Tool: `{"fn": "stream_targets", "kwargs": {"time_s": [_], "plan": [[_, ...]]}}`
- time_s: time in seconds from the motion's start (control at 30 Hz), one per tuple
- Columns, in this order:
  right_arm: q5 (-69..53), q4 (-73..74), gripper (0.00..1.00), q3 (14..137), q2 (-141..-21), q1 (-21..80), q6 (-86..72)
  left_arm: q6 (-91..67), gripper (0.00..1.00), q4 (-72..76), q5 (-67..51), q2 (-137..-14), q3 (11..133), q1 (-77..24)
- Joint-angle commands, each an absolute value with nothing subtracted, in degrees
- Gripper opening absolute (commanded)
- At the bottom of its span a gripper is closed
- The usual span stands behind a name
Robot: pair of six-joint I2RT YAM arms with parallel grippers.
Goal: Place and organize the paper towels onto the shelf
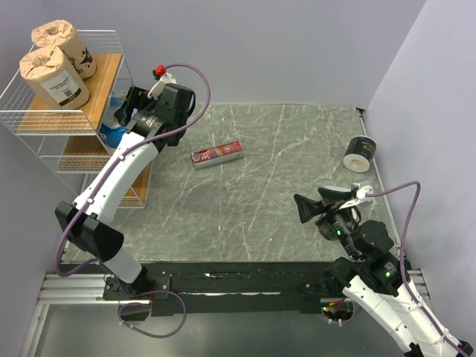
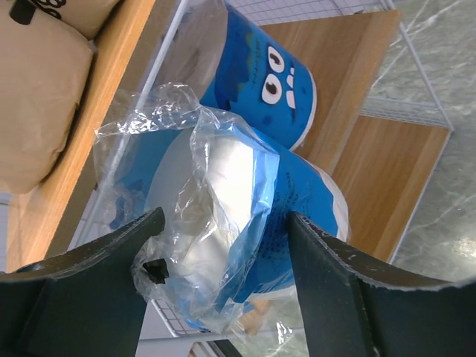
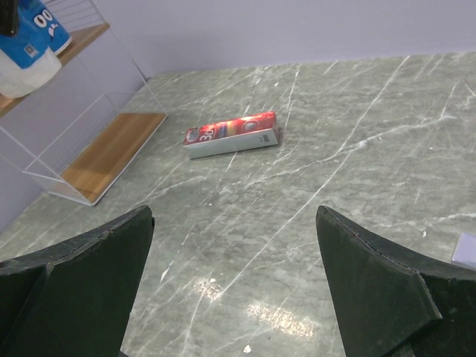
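Note:
The shelf (image 1: pixel 104 82) stands at the far left. Two kraft-brown rolls (image 1: pixel 56 74) sit on its top board. My left gripper (image 1: pixel 123 111) reaches into the middle tier. In the left wrist view my left gripper (image 2: pixel 223 219) is part open around a blue-and-white roll (image 2: pixel 245 193) in loose clear wrap. A second blue-and-white roll (image 2: pixel 271 82) stands behind it on the wooden board (image 2: pixel 349 89). A dark roll (image 1: pixel 361 152) lies at the far right of the table. My right gripper (image 1: pixel 305 208) is open and empty above the table, as its own view (image 3: pixel 234 216) shows.
A flat red box (image 1: pixel 216 155) lies mid-table, also in the right wrist view (image 3: pixel 232 134). The shelf's lower boards (image 3: pixel 111 145) and white wire frame show at the left. Walls close the table at the back and right.

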State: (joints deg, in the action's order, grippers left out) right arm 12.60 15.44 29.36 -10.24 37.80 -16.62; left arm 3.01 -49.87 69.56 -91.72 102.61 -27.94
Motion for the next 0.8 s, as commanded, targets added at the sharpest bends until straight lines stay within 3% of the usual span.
{"fn": "stream_targets", "kwargs": {"time_s": [0.0, 0.4, 0.77], "plan": [[13.36, 14.06, 0.97, 31.64, -10.11, 38.14, -15.73, 6.59, 0.74, -45.53, 71.72, -91.32, 102.74, -27.77], [14.06, 14.85, 0.97, 31.2, -9.58, 38.14, -15.12, 7.74, 0.78, -45.61, 65.57, -94.21, 108.54, -28.21], [13.62, 14.33, 0.97, 30.41, -9.84, 38.14, -15.82, 11.68, 0.77, -42.46, 70.57, -94.75, 107.85, -28.39]]}}
